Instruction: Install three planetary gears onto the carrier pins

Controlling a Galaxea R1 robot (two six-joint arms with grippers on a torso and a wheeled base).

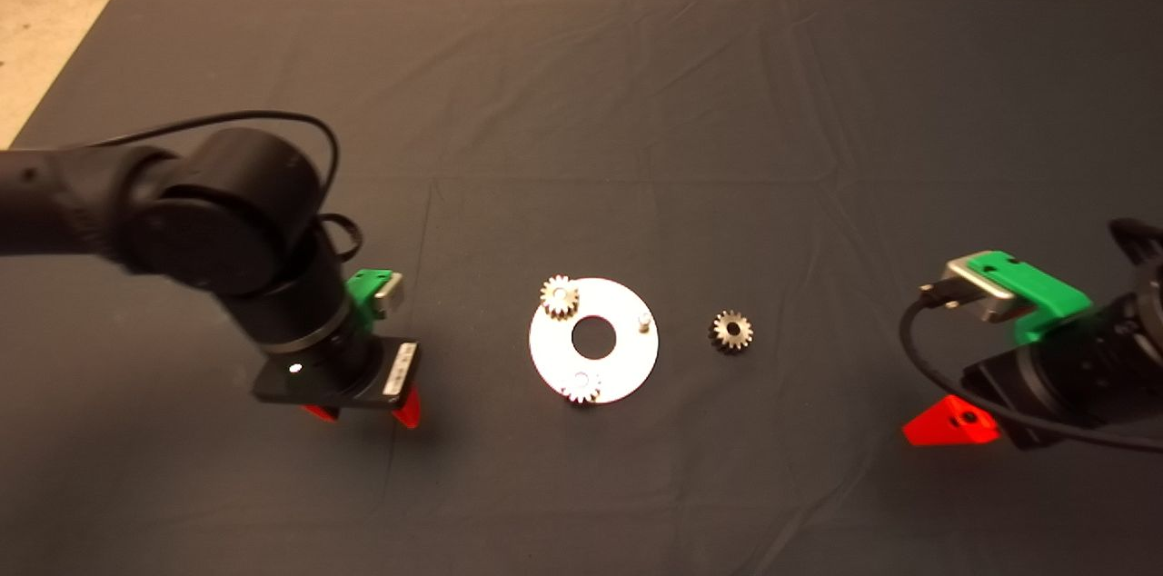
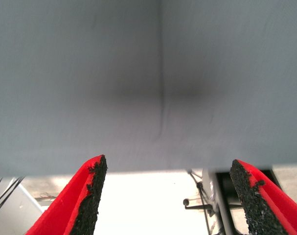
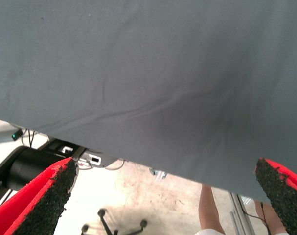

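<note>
Low in the frame, both arms are moving, apart from the work: the left gripper [image 1: 368, 411] at lower left, the right gripper [image 1: 949, 426] at lower right, each with its fingers spread and holding nothing, over the dark mat [image 1: 581, 104]. Between them at centre lies the white disc [image 1: 627, 367]. Two gears [image 1: 560, 296] already sit on its pins; the third pin [image 1: 643, 321] stands bare. The loose gear [image 1: 730, 332] lies just right of the disc, likely within the right arm's easier reach.

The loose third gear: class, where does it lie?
In the head view, the loose gear lies on the mat, right of the white disc, nearest the bare pin.
</note>
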